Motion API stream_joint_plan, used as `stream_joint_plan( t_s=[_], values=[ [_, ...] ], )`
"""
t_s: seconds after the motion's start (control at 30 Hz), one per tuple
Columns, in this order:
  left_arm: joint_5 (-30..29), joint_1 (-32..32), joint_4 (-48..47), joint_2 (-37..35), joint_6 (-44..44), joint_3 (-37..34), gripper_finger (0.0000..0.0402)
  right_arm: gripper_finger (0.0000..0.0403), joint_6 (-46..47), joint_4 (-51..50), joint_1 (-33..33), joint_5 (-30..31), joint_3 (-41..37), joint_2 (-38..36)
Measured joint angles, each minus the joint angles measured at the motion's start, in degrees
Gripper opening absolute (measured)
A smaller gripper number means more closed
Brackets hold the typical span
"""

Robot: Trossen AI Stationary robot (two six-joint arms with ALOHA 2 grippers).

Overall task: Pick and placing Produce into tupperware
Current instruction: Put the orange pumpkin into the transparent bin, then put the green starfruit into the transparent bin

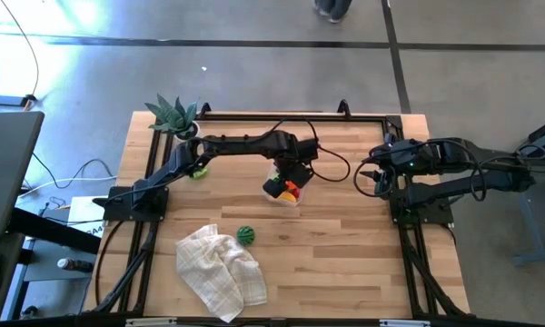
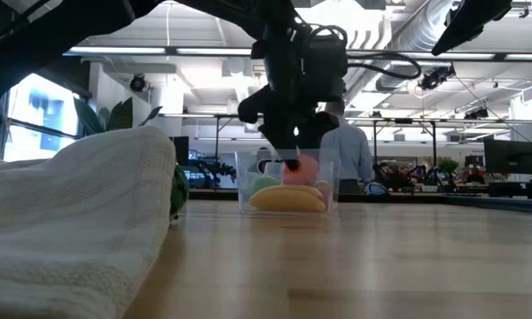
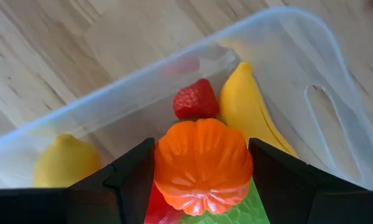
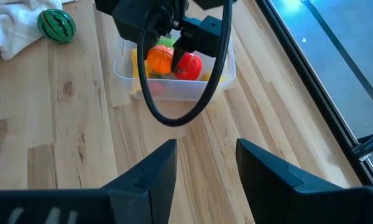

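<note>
The clear tupperware stands near the table's middle. In it lie a yellow banana, a red strawberry piece, a yellow lemon, a round red piece and a green piece. My left gripper is directly above the tub, shut on an orange ball. A striped green melon rests on the table beside the white checked cloth. Another green piece lies by the left arm. My right gripper waits open at the table's right side. My left gripper pinches the orange ball by two opposite sides between its two fingers. The fingers come steeply from above, pointing down into the tub. The ball hangs at the tub's opening over the other fruits; whether it touches them I cannot tell.
A spiky green plant stands at the table's far left corner. The crumpled cloth lies at the near left. A black frame borders the table. Bare wood lies between the tub and my right gripper. A person stands in the room beyond.
</note>
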Motion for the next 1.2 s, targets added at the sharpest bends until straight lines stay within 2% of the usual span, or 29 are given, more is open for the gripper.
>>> stream_joint_plan(
  t_s=[0.83, 1.2],
  values=[
    [0.4, -0.1, 1.7, 0.0, -1.1, -1.4, 0.0231, 0.0156, 0.0, 0.0, 0.0, 0.0, 0.0, 0.0],
    [-0.8, -0.1, 2.3, 0.0, -1.3, -1.4, 0.0294, 0.0156, 0.0, 0.0, 0.0, 0.0, 0.0, 0.0]
  ],
)
